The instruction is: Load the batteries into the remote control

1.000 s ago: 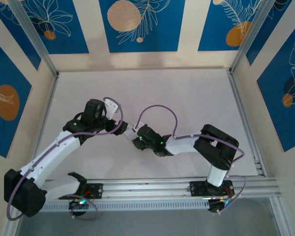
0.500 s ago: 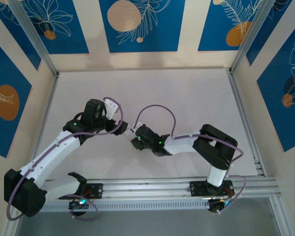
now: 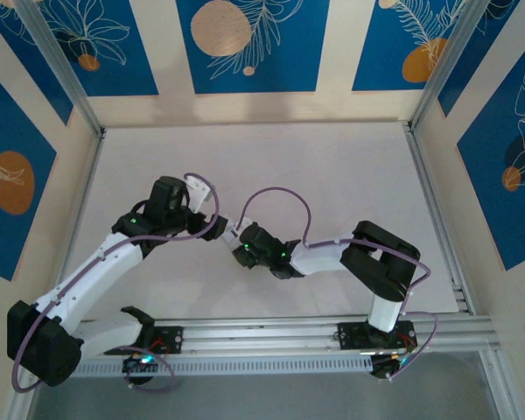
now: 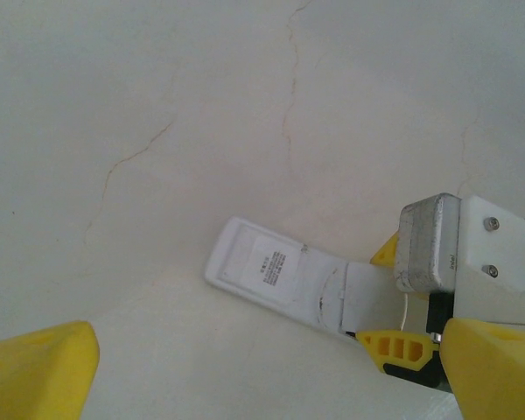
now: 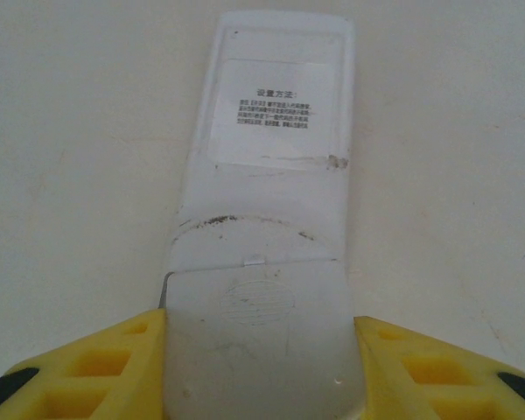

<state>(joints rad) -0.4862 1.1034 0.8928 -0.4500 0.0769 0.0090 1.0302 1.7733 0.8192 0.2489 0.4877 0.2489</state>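
Note:
The remote control (image 5: 271,166) lies back up on the table, a printed label on its white shell. My right gripper (image 5: 261,328) is shut on its battery-cover end, one yellow finger (image 5: 114,359) against each long side. The cover shows a thin dark gap at its left corner. In the left wrist view the remote control (image 4: 280,276) points away from the right gripper's fingers (image 4: 398,346). My left gripper (image 4: 267,367) hangs open well above it, nothing between its jaws. From above, the left gripper (image 3: 216,227) and right gripper (image 3: 236,236) almost meet. The batteries are out of view.
The white table (image 3: 332,175) has fine cracks in its surface. Aluminium posts and patterned walls enclose it on three sides. A metal rail (image 3: 271,332) with both arm bases runs along the near edge.
The right arm has edged slightly left with the remote control. The left arm has stayed where it was.

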